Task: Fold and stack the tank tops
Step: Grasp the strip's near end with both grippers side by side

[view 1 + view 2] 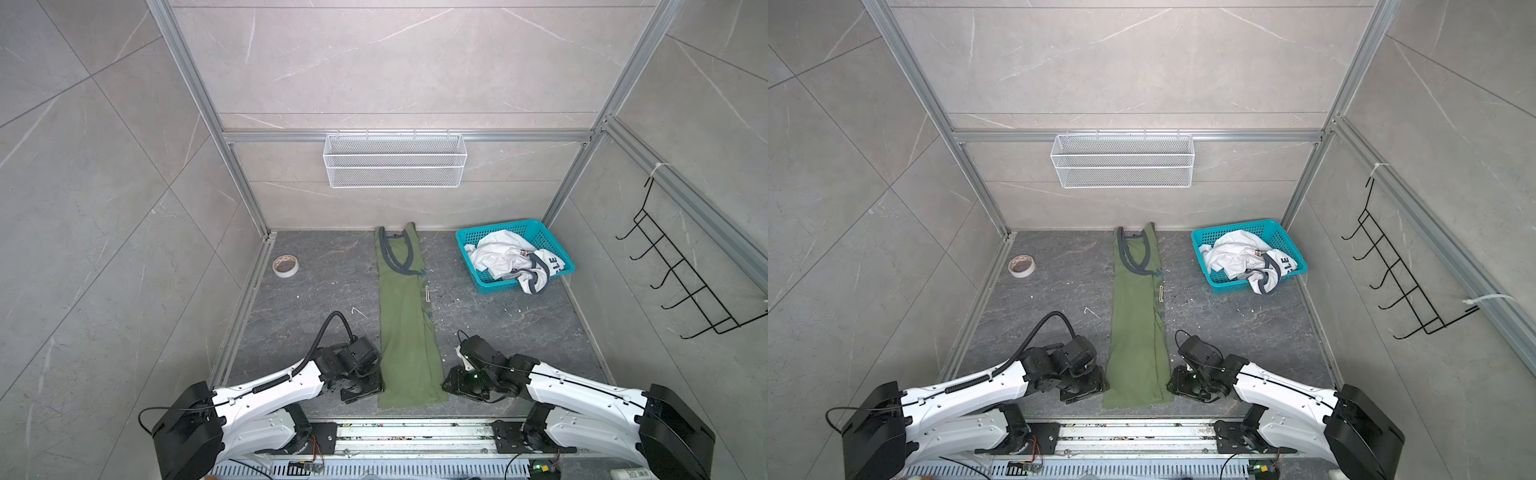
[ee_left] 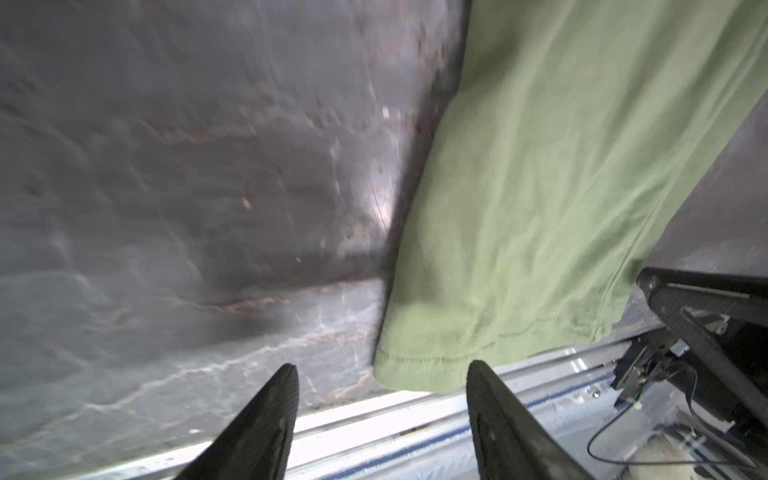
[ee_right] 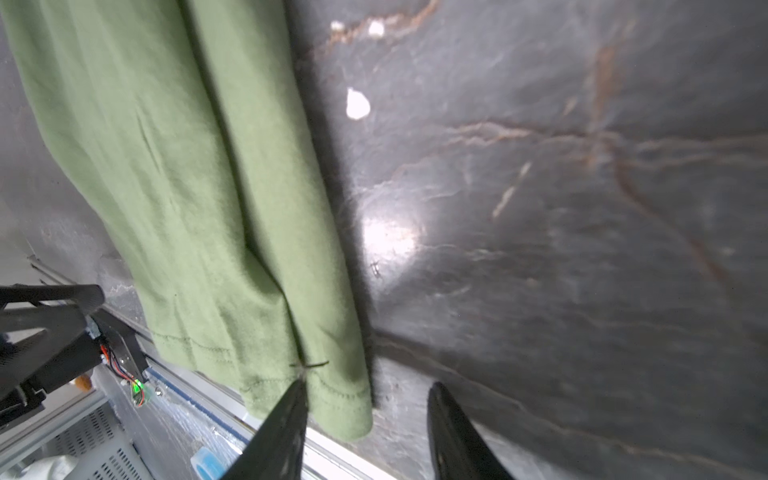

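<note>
Now, the olive green tank top (image 1: pixel 407 332) lay as a long folded strip down the middle of the table (image 1: pixel 324 291), the white tank top (image 1: pixel 505 257) crumpled in the teal basket (image 1: pixel 469 239); left hand (image 2: pixel 382 365) and right hand (image 3: pixel 369 383) flanked the olive hem, fingers apart, gripping nothing

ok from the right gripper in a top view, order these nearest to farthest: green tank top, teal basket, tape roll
1. olive green tank top: directly beside the right gripper, near hem corner at the jaws.
2. teal basket: far right corner of the floor, holding the white tank top.
3. tape roll: far left, beyond the green top.
</note>
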`<action>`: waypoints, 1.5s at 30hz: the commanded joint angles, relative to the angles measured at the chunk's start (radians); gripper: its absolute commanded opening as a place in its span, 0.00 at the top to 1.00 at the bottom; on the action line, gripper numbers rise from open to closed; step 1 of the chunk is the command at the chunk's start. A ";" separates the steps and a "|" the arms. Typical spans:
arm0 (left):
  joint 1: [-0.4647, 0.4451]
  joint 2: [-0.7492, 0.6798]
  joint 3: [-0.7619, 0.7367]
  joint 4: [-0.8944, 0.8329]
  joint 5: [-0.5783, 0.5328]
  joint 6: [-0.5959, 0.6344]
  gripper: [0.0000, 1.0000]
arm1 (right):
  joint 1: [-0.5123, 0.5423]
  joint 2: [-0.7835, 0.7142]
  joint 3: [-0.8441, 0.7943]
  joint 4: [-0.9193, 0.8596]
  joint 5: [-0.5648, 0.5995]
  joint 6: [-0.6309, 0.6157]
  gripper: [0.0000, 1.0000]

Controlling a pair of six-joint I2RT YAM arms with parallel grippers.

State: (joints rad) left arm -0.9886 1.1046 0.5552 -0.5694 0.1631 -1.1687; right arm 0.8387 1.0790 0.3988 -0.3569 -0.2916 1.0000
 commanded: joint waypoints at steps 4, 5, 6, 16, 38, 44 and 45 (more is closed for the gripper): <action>-0.065 0.050 -0.005 0.066 0.041 -0.104 0.34 | 0.002 -0.001 -0.051 0.049 -0.043 0.058 0.56; -0.065 0.057 -0.011 0.078 0.047 -0.108 0.35 | 0.003 0.000 -0.054 0.055 -0.043 0.063 0.56; -0.067 0.066 -0.019 0.092 0.052 -0.110 0.37 | 0.006 0.004 -0.060 0.066 -0.045 0.067 0.57; -0.078 0.151 -0.037 0.166 0.063 -0.112 0.47 | 0.075 0.060 -0.052 0.110 -0.034 0.104 0.68; -0.117 -0.015 0.129 -0.056 -0.099 -0.098 0.93 | 0.234 -0.063 0.135 -0.150 0.157 0.159 0.99; 0.003 0.079 0.329 -0.114 -0.149 0.069 0.95 | 0.105 -0.008 0.317 -0.258 0.212 0.026 1.00; 0.029 0.098 0.351 -0.107 -0.151 0.091 0.95 | 0.074 -0.001 0.332 -0.251 0.207 -0.008 1.00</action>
State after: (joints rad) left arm -1.0142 1.1641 0.8463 -0.6270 0.0696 -1.1851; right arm 0.9752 1.0561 0.6884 -0.5289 -0.1341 1.0912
